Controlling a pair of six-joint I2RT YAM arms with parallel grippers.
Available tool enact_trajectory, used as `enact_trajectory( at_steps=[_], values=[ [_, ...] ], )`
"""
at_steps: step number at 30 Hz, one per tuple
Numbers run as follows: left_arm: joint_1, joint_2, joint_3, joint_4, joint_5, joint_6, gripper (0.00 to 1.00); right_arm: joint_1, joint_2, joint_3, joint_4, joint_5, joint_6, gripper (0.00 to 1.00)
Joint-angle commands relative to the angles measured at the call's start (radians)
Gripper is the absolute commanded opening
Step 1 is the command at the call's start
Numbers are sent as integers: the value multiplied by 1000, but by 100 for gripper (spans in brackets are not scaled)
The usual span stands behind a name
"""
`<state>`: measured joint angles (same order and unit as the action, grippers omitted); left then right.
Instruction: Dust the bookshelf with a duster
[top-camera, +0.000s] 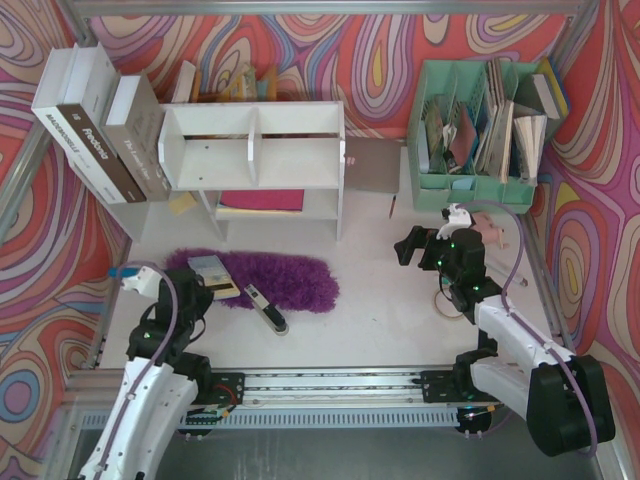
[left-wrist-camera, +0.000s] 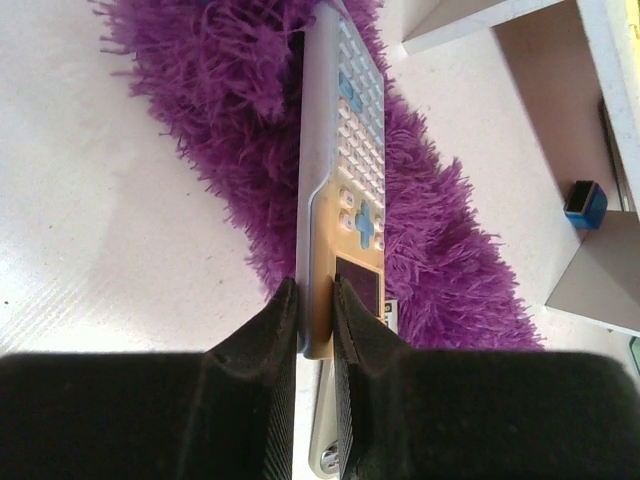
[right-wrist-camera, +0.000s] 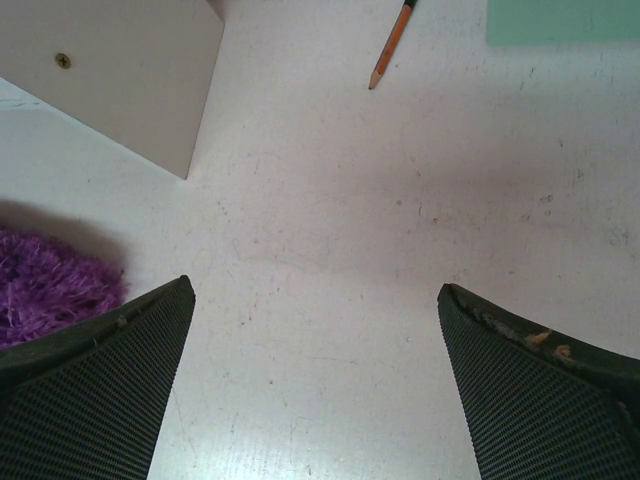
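Observation:
The purple fluffy duster (top-camera: 270, 279) lies flat on the table in front of the white bookshelf (top-camera: 255, 150), with a bit of its blue handle (top-camera: 122, 271) showing at its left end. My left gripper (top-camera: 203, 293) is shut on the edge of a silver and gold calculator (left-wrist-camera: 345, 170), which it holds on edge just over the duster head (left-wrist-camera: 220, 90). My right gripper (right-wrist-camera: 315, 330) hangs open over bare table to the right of the duster's tip (right-wrist-camera: 50, 285), with nothing between its fingers. A side panel of the bookshelf (right-wrist-camera: 130, 80) is ahead of it on the left.
A silver and black stapler-like item (top-camera: 268, 310) lies by the duster. A pencil (right-wrist-camera: 390, 45) lies near the mint-green file organizer (top-camera: 480, 130). Boxed books (top-camera: 100, 120) lean at the shelf's left. A grey notebook (top-camera: 372, 165) sits to its right, and a small blue item (left-wrist-camera: 585, 203) by the shelf.

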<state>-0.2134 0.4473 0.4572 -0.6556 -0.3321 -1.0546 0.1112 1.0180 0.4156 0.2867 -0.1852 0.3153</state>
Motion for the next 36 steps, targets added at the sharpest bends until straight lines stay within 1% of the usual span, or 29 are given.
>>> enact_trajectory(
  at_steps=[1,6,12,15,19,23,25,27,30,34,36],
  values=[
    [6,7,43,26,-19,25,0,5,1,9,29,-13,4,99],
    [6,13,43,31,0,21,0,5,2,8,31,-16,5,99],
    [6,-21,-4,12,67,-20,0,5,2,9,32,-36,2,99],
    [6,-20,-31,-13,79,-48,0,5,6,11,34,-48,-3,99],
    [6,35,-80,12,83,-44,0,4,6,11,34,-49,-3,99],
    [6,133,-90,72,98,-21,1,5,6,11,32,-49,-2,99],
    [6,168,-79,84,92,-6,8,5,5,10,31,-48,-1,99],
    [6,186,-61,74,80,11,11,5,4,9,31,-48,-2,99],
    [6,197,-34,48,50,35,33,5,7,7,35,-47,-2,99],
    [6,231,14,13,20,78,56,4,16,8,40,-50,-1,99],
    [6,282,42,14,26,114,65,5,19,9,42,-52,-1,99]
  ],
)
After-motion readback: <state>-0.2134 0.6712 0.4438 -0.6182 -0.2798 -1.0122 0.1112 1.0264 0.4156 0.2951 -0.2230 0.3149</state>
